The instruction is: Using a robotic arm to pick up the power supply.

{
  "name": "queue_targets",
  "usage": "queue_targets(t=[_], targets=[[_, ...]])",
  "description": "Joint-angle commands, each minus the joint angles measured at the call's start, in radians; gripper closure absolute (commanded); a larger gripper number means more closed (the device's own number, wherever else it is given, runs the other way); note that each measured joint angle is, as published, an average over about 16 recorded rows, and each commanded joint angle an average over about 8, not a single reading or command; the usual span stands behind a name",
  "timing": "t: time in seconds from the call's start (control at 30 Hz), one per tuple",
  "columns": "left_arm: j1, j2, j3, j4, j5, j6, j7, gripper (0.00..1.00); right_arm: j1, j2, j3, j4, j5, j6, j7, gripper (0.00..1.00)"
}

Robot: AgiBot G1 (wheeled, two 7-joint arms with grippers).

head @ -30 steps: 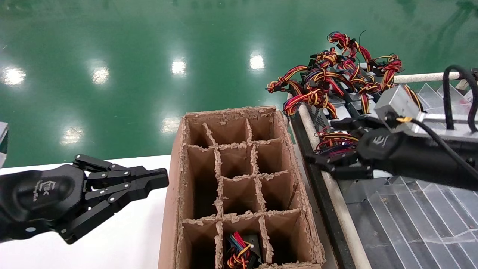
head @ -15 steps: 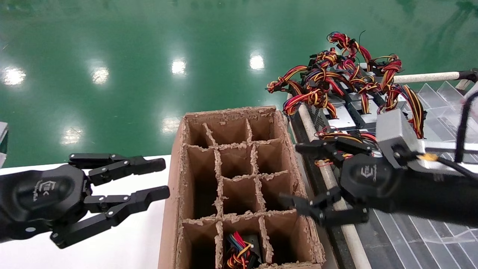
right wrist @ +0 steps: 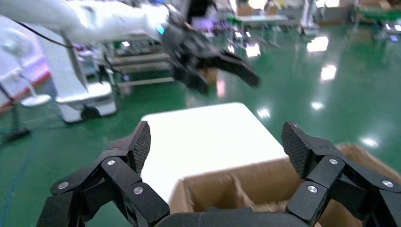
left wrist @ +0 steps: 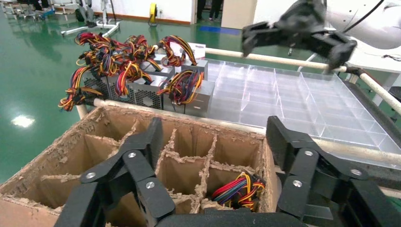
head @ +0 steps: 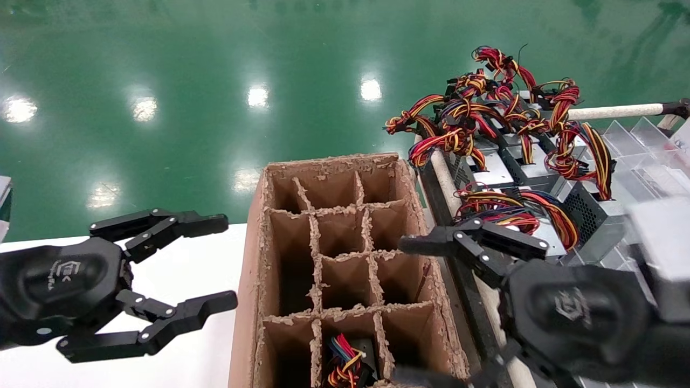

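Several power supplies lie at the right. The nearest power supply (head: 593,215) (left wrist: 191,99) is a silver-grey box with a black vent side and a red, yellow and black wire bundle (head: 506,213). My right gripper (head: 401,310) (right wrist: 217,142) hangs open and empty above the right edge of the cardboard box (head: 345,161), to the near left of that power supply and not touching it. In the left wrist view the right gripper (left wrist: 298,28) shows farther off. My left gripper (head: 226,260) (left wrist: 215,139) is open and empty over the white table (head: 215,350), left of the box.
The cardboard box has several divided cells; a near cell holds a dark unit with blue and red wires (head: 345,361) (left wrist: 241,189). A clear plastic divider tray (head: 647,145) and a white rail (head: 614,112) lie right of the power supplies. Green floor lies beyond.
My right gripper pulled back from the wire bundles toward the near side, ending over the box's right edge. My left gripper went from shut to partly open in place.
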Motion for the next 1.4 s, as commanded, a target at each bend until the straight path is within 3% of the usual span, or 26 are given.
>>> queue_targets(t=[0.03, 1.4], targets=[[0.0, 0.0, 0.0, 0.0, 0.0, 0.0, 0.0, 0.0, -0.014, -0.005, 0.016, -0.002, 0.028, -0.026, -0.021, 0.0], [0.0, 0.0, 0.0, 0.0, 0.0, 0.0, 0.0, 0.0, -0.007, -0.002, 0.007, -0.001, 0.012, -0.012, -0.012, 0.0]])
